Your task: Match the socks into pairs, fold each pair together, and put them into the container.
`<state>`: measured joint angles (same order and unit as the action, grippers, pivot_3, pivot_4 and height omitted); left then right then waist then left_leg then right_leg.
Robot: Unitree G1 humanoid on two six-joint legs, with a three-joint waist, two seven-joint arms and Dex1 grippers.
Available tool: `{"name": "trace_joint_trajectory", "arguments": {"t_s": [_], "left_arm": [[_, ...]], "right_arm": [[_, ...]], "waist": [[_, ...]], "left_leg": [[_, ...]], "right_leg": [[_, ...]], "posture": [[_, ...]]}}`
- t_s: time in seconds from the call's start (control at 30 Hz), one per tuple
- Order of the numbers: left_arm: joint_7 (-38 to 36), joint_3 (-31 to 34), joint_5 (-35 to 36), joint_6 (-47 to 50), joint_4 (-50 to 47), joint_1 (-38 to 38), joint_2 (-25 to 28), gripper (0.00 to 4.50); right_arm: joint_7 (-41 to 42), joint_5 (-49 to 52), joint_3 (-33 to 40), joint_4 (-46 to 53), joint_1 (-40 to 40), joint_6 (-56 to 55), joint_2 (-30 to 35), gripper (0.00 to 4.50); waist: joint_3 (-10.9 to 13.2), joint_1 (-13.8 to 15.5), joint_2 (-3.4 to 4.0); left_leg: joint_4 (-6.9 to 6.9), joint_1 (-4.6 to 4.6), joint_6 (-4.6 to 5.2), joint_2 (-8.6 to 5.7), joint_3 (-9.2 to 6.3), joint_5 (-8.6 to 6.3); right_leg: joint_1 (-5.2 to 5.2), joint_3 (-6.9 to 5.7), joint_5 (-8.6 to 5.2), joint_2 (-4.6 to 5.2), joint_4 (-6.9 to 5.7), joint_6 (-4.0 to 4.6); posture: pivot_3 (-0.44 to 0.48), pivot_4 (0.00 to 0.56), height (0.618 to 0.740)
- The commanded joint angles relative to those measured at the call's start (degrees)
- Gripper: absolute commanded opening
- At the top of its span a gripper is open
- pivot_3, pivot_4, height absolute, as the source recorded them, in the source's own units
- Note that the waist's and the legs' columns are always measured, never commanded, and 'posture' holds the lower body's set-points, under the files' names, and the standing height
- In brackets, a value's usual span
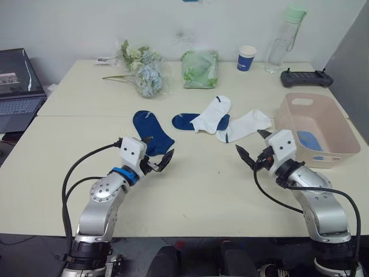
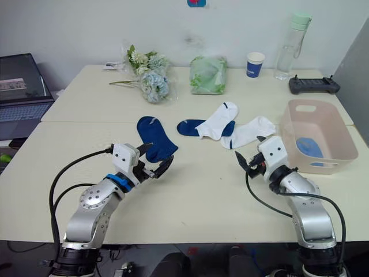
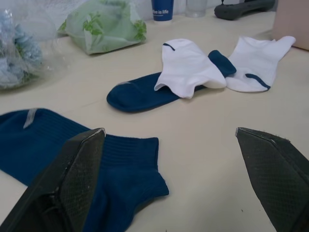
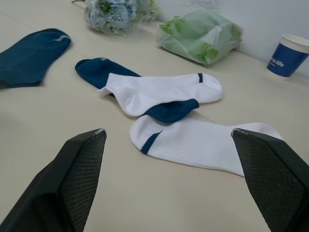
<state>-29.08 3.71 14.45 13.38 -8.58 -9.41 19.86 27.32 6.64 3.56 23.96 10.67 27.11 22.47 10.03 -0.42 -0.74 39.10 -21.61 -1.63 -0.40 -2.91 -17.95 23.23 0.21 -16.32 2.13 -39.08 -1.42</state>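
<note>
A dark navy sock [image 1: 151, 131] lies flat just beyond my left gripper [image 1: 158, 151], which is open and empty. Another navy sock [image 1: 185, 121] lies mid-table, partly covered by a white sock [image 1: 212, 113] lying across it. A second white sock [image 1: 245, 124] with a navy mark lies beside them, just ahead of my right gripper [image 1: 249, 142], also open and empty. The pale pink container [image 1: 307, 96] stands at the right, with something light blue [image 1: 309, 140], apparently a sock, inside. In the right wrist view both white socks [image 4: 159, 92] lie ahead between the fingers.
Along the table's back edge sit a bunch of flowers [image 1: 144, 69], a green cloth bundle [image 1: 200, 68], a blue paper cup [image 1: 246, 58], a clear bottle [image 1: 282, 43] and a black controller [image 1: 307, 78]. A laptop [image 1: 17, 86] stands at the far left.
</note>
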Motion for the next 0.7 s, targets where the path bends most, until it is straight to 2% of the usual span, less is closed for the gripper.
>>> {"name": "trace_joint_trajectory", "arguments": {"t_s": [0.03,0.23,0.3,0.5,0.7], "left_arm": [[1.34,1.03,0.36,-1.94,1.10,-2.81,-1.01,4.50],[2.90,-1.23,-2.81,-4.53,1.29,0.66,-2.14,4.50],[4.62,-0.79,-2.49,-2.08,-1.06,2.60,-2.74,4.50],[6.67,-0.35,-0.95,2.14,-10.11,12.28,-3.43,4.50],[6.97,2.84,-0.98,-0.53,-12.65,19.79,-2.57,4.50]], "right_arm": [[-0.74,0.89,1.14,1.61,1.79,0.80,0.88,4.46],[-0.22,1.65,1.02,2.41,-2.40,3.84,2.97,4.46],[-1.09,1.47,1.44,3.28,-4.08,3.83,2.82,4.46],[-2.38,0.96,4.11,5.05,-10.93,1.85,3.26,4.46],[-3.77,-1.27,1.28,3.62,-13.94,-2.63,1.95,4.46]], "waist": [[-0.01,0.01,0.00],[-0.06,0.05,-0.01],[-0.06,0.05,-0.02],[-0.07,0.03,-0.02],[-0.11,-0.06,-0.04]], "left_leg": [[0.00,0.00,0.01,0.01,-0.02,0.00],[-0.06,-0.02,-0.09,0.00,0.05,0.06],[-0.05,-0.02,-0.06,0.00,0.07,0.04],[-0.06,0.07,0.03,0.02,0.06,-0.01],[-0.09,0.28,0.06,0.03,0.13,-0.02]], "right_leg": [[-0.01,-0.02,0.00,-0.01,0.00,0.00],[-0.01,0.07,-0.01,0.00,0.13,-0.01],[0.01,0.09,-0.01,0.01,0.11,-0.01],[-0.04,0.12,0.00,0.00,0.04,-0.01],[-0.16,0.20,0.00,-0.04,0.00,0.00]], "posture": [[0.000,0.150,0.740],[0.000,0.150,0.740],[0.000,0.150,0.740],[0.000,0.150,0.740],[0.000,0.150,0.740]]}}
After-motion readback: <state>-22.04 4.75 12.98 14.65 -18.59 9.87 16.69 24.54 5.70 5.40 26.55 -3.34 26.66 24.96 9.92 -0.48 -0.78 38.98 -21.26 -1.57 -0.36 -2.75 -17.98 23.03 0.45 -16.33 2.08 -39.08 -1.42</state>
